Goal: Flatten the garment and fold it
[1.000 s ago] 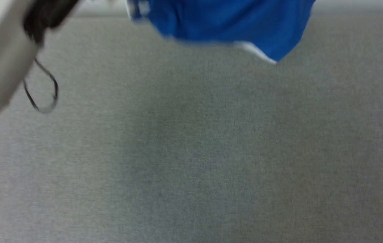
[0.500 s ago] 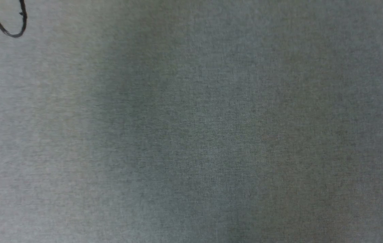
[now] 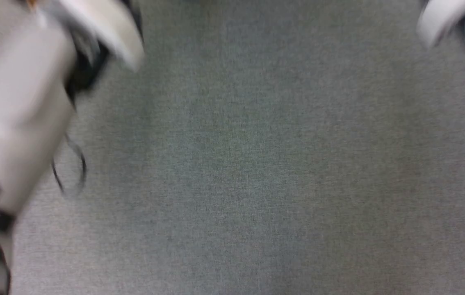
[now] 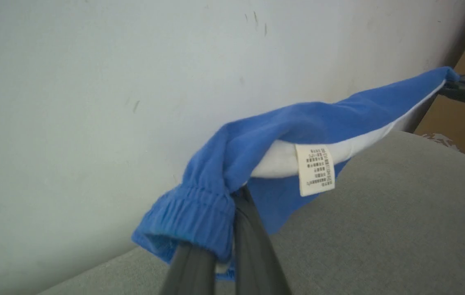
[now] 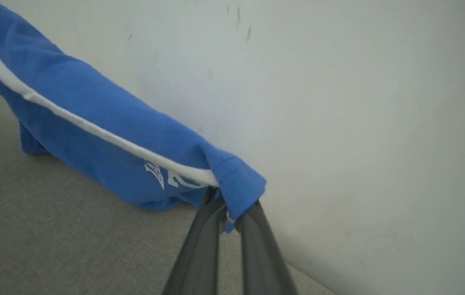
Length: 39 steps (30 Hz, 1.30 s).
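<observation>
The garment (image 4: 318, 119) – blue shorts – hangs stretched above the grey surface (image 4: 400, 213) at its edge by the wall (image 4: 93, 82), left gripper (image 4: 224, 221) pinched tight on its waistband (image 4: 191, 209), right gripper (image 5: 230, 205) likewise on a hem corner (image 5: 240, 184); flattening is in hand, and the next move likely calls for lowering it taut.

The garment (image 4: 298, 123), royal-blue shorts with white trim (image 5: 93, 131), hangs stretched as a sagging band, pinched at one end by the left end effector (image 4: 220, 229) and at the other by the right end effector (image 5: 230, 205). In the left wrist view its gathered waistband (image 4: 191, 213) bunches at 6 o'clock, the cloth runs toward 2 o'clock, and a white tag (image 4: 315, 170) dangles mid-span. White print (image 5: 167, 178) shows beside the right pinch.
</observation>
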Available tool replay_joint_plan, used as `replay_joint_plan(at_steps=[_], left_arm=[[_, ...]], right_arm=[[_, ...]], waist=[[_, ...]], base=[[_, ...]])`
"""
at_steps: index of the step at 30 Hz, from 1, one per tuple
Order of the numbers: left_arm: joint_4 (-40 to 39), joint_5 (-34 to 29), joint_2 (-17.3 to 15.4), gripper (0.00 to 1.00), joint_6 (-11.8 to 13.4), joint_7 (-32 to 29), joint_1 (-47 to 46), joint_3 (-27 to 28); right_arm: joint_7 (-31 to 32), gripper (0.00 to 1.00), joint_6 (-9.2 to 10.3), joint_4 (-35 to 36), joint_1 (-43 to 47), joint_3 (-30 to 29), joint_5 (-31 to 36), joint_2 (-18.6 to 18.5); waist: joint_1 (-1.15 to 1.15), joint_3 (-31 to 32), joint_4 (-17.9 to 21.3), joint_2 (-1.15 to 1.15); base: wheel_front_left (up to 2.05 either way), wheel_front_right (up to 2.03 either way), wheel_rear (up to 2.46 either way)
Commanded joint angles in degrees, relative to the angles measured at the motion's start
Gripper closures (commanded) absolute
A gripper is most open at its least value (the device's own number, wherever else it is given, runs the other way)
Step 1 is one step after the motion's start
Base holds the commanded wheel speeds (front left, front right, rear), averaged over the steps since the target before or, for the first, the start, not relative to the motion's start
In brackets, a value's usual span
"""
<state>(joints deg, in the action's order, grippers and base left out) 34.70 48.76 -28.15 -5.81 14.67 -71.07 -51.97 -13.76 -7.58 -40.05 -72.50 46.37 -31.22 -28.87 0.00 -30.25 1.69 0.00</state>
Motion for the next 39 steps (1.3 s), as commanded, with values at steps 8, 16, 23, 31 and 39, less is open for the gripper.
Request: replay_joint_plan(at_steps=[8,16,23,31,39], left_arm=[[-9.9,-4.0,-2.9,1.00,3.6,0.3,26.7,5.1],[-16.4,-4.6,-6.3,1.00,6.1,0.3,45.6,6.2],[-22.4,-4.2,-9.1,1.00,9.2,-0.5,55.5,4.0],[-30.7,-3.7,-13.7,1.00,14.0,-4.2,64.5,1.5],[-34.4,-5.1,-13.6,1.00,15.9,-4.9,62.1,2.2]], right_arm=[[-0.7,1.00,0.09,7.9,19.5,7.4,-0.6,-4.7],[1.8,1.00,0.09,17.2,36.7,8.7,-2.0,-10.4],[5.8,1.00,0.09,25.7,50.3,4.6,-2.4,-13.7],[10.6,1.00,0.09,34.6,67.8,-6.4,0.2,-13.6],[13.0,1.00,0.09,38.6,69.5,-16.6,4.5,-10.2]], waist=[[0.00,12.2,-0.7,0.00],[0.00,20.2,-0.4,0.00],[0.00,23.9,-0.1,0.00],[0.00,25.8,-1.4,0.00],[0.00,24.9,-3.0,0.00]], base=[[0.00,0.00,0.00],[0.00,0.00,0.00],[0.00,0.00,0.00],[0.00,0.00,0.00],[0.00,0.00,0.00]])
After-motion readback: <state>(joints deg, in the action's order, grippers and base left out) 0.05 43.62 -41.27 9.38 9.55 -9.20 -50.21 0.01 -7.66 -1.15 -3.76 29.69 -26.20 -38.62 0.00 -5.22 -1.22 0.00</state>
